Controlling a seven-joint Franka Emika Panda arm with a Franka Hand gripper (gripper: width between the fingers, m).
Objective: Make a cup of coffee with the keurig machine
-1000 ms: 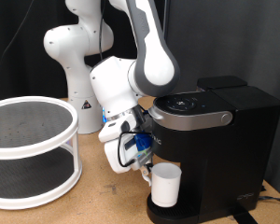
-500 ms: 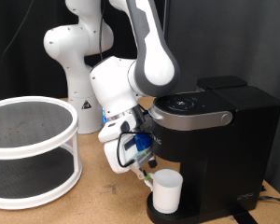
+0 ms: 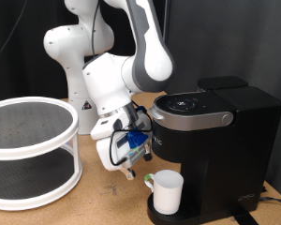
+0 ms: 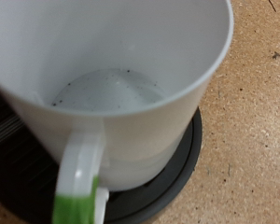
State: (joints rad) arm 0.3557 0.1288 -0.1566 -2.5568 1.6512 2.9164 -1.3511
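Note:
The white cup stands upright on the round drip tray of the black keurig machine, under its closed lid. The wrist view shows the cup close up and empty. Its handle has a green stripe and no finger is on it. The dark tray lies beneath the cup. My gripper hangs just to the exterior view's left of the cup, by the handle, open and holding nothing.
A white two-tier round shelf stands at the exterior view's left on the wooden table. The robot's white base rises behind. A dark curtain closes off the back.
The cup came down a little onto the drip tray and stayed there. The hand let go of it and drew back to the exterior view's left and slightly up.

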